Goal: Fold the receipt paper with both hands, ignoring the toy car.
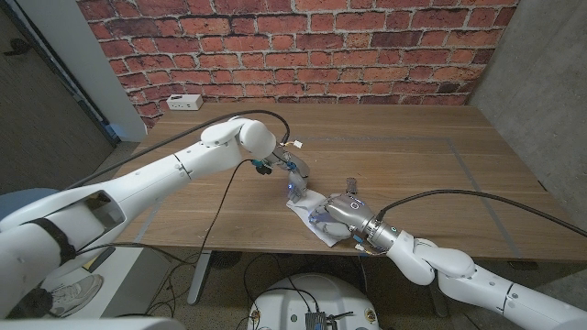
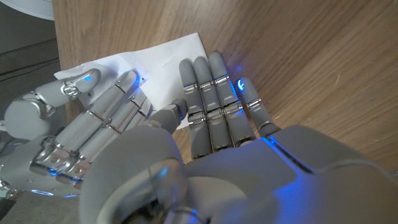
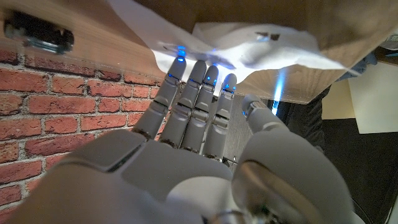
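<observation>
The white receipt paper point(image 1: 304, 207) lies rumpled near the table's front edge, between my two hands. My left hand point(image 1: 295, 178) reaches in from the far side, and its straight fingers point(image 2: 210, 93) press on the paper's point(image 2: 163, 55) edge. My right hand point(image 1: 347, 213) comes from the near side. Its fingers point(image 2: 115, 102) lie stretched over the sheet, opposite the left ones. In the right wrist view its fingertips point(image 3: 198, 78) touch the paper point(image 3: 217, 38), part of which is raised and creased beside the thumb. Neither hand grips the sheet.
A small white box point(image 1: 185, 103) stands at the wooden table's point(image 1: 422, 156) far left corner. A dark blurred object point(image 3: 36, 34) sits on the table farther off. The front edge is close under the paper. A brick wall stands behind.
</observation>
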{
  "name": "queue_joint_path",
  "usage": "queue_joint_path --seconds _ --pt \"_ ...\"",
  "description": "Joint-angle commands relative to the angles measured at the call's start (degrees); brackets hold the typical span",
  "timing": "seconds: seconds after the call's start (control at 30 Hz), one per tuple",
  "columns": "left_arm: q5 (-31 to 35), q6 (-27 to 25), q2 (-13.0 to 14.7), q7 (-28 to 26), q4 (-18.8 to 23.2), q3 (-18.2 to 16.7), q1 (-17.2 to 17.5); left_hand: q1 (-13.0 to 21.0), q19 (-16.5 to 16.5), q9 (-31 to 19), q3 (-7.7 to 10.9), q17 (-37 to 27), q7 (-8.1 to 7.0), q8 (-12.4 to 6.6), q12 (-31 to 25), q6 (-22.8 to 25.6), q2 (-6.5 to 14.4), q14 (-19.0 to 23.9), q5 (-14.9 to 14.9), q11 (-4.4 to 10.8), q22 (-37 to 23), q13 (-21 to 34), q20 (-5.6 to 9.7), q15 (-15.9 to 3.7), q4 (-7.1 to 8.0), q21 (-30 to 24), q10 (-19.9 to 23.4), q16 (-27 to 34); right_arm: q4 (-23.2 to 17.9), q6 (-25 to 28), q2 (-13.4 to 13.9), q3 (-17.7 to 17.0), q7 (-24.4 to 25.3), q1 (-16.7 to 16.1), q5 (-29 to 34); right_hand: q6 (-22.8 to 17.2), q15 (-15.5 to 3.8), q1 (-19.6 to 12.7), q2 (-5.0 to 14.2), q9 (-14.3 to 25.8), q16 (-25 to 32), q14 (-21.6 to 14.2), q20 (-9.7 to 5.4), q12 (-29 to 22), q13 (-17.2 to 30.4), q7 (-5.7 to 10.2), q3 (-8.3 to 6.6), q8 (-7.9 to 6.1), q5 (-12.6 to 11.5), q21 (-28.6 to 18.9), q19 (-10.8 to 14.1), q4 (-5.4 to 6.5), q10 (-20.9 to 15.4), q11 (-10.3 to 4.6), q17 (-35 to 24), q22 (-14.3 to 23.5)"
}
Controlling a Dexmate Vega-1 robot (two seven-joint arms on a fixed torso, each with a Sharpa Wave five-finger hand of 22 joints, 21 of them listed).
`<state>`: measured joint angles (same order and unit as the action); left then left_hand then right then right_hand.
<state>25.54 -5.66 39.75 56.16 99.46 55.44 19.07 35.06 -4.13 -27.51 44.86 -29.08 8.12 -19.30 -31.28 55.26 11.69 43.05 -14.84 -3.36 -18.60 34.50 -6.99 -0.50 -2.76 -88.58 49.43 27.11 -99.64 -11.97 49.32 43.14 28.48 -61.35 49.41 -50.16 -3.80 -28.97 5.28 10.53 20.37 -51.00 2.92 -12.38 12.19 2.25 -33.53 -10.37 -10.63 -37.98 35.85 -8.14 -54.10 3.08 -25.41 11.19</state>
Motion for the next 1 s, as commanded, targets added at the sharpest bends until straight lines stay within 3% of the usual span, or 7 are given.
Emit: queue_joint_path --seconds 0.03,0.23,0.33,0.53,0.63,0.87,1.0 --pt "2.1 -1.3 -1.8 1.8 -1.5 3.0 -1.7 -0.6 0.0 -0.4 0.61 0.0 0.20 -0.27 -0.1 0.2 -0.1 0.2 -0.1 -0.13 -0.1 0.1 0.13 -0.04 0.00 -0.4 0.6 -0.3 2.5 -4.5 -1.0 -2.7 9.3 -0.3 -4.0 1.1 -1.29 1.3 -0.83 0.2 2.0 -4.3 1.16 -1.2 1.1 -0.06 1.13 0.09 -0.5 -0.5 0.3 0.45 -0.5 1.08 -2.6 0.0" --pt "4.2 -1.6 -2.5 1.8 -1.7 4.0 -2.4 -0.7 -0.1 -0.8 0.69 0.0 0.16 -0.39 0.0 0.1 -0.2 0.1 -0.1 0.01 0.1 0.3 0.06 0.04 0.00 -0.4 0.5 -0.4 6.1 -11.4 -1.7 -4.3 16.1 0.6 -6.6 2.2 -0.05 7.8 -3.07 0.3 3.3 -5.8 2.24 -1.9 2.5 -0.65 4.66 -0.12 -0.6 -1.0 0.7 3.15 0.3 2.25 -4.0 0.0" --pt "4.3 -1.2 -2.9 1.7 -2.3 4.1 -2.8 -0.8 -0.1 -0.9 0.73 0.1 0.07 -0.43 0.0 0.0 -0.3 0.1 -0.1 -0.01 0.2 0.3 0.08 -0.09 -0.01 -0.4 0.5 -0.4 7.3 -13.0 -2.3 -4.7 18.9 1.0 -5.7 1.1 0.01 9.2 -3.18 0.3 3.9 -6.9 2.38 -2.7 2.9 -1.17 5.28 -0.59 -0.8 -1.2 1.2 3.75 -0.8 2.06 -4.5 0.0" --pt "4.7 -1.2 -3.5 1.6 -3.1 4.3 -3.3 -0.9 -0.2 -1.2 0.75 0.0 0.19 -0.56 0.2 0.0 -0.2 0.0 0.0 -0.15 0.3 0.2 0.09 -0.20 -0.06 -0.4 0.4 -0.4 7.1 -12.8 -1.9 -3.6 13.7 2.1 -4.3 -1.0 -0.94 0.3 2.65 0.3 4.6 -5.8 1.41 -3.4 4.3 -0.73 -1.80 -1.03 -2.4 -2.0 1.5 -1.75 -0.2 1.44 -5.8 0.1" --pt "5.2 -1.4 -3.4 1.3 -3.0 4.4 -3.3 -1.0 -0.3 -1.4 0.75 -0.1 0.17 -0.59 0.2 -0.1 -0.2 0.1 0.0 -0.16 0.4 0.3 -0.01 -0.10 -0.10 -0.4 0.4 -0.4 6.1 -11.8 -1.2 -3.0 9.2 2.4 -3.9 -5.3 -2.50 -4.5 2.95 0.3 5.1 -7.0 0.65 -4.9 4.8 -1.22 -5.67 -2.10 -2.1 -3.1 2.2 -3.05 -3.0 0.96 -5.9 0.2" --pt "5.4 -1.1 -2.3 -1.6 -1.9 3.1 -2.2 -1.2 -1.4 -1.7 0.64 -0.5 -0.02 -0.20 0.5 -1.3 -0.1 -0.7 0.2 -0.18 0.7 0.6 -0.75 0.13 0.07 -0.3 -0.4 -0.5 4.9 -10.3 -0.6 -1.8 1.6 3.2 -3.5 -10.7 -2.64 -6.7 2.19 0.3 7.9 -10.4 -0.19 -6.9 4.8 -2.31 -6.78 -3.11 -0.7 -5.2 4.5 -2.06 -7.9 1.05 -7.6 0.4" --pt "5.7 0.0 -0.4 -6.1 0.5 1.0 -0.3 -2.6 -2.2 -0.7 1.01 0.3 -1.57 2.19 2.9 -4.9 -0.5 -4.8 0.4 0.65 1.6 -0.7 -0.88 0.00 0.76 0.0 -4.2 -3.1 4.3 -9.0 -0.7 -1.7 0.0 3.3 -2.8 -10.9 -2.97 -6.5 2.39 0.3 7.9 -10.5 -0.25 -6.8 4.7 -2.28 -6.78 -2.97 -0.5 -5.5 4.8 -1.60 -7.9 1.00 -7.8 0.4"
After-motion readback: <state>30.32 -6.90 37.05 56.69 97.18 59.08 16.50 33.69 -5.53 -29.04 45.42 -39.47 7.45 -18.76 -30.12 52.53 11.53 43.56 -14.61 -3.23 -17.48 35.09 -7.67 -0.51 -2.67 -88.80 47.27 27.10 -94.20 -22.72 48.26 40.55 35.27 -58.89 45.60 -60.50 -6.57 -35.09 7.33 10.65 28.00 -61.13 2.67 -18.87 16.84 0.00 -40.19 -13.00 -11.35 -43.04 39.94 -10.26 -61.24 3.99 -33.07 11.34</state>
